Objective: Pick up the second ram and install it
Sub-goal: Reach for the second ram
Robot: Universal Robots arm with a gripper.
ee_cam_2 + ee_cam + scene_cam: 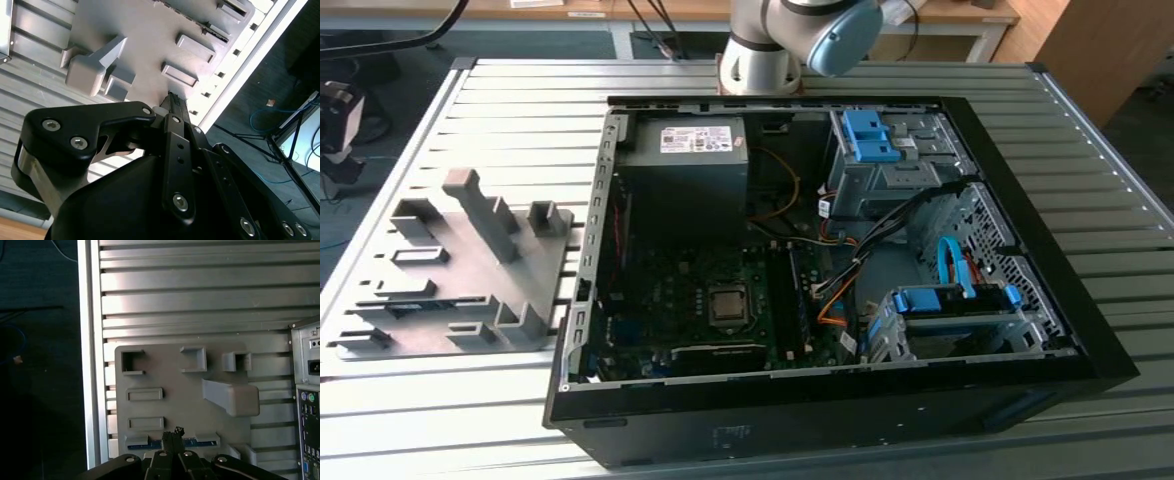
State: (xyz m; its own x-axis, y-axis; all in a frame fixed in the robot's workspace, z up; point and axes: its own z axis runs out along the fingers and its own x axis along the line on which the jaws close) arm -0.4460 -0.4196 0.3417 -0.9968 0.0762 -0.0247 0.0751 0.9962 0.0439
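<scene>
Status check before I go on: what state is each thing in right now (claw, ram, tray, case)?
Claw: shut, empty, over the ram, not touching it.
Ram: sitting in its tray slot, not gripped.
Tray: flat on the table, beside the case.
Case: on its side, side panel off, inside exposed.
</scene>
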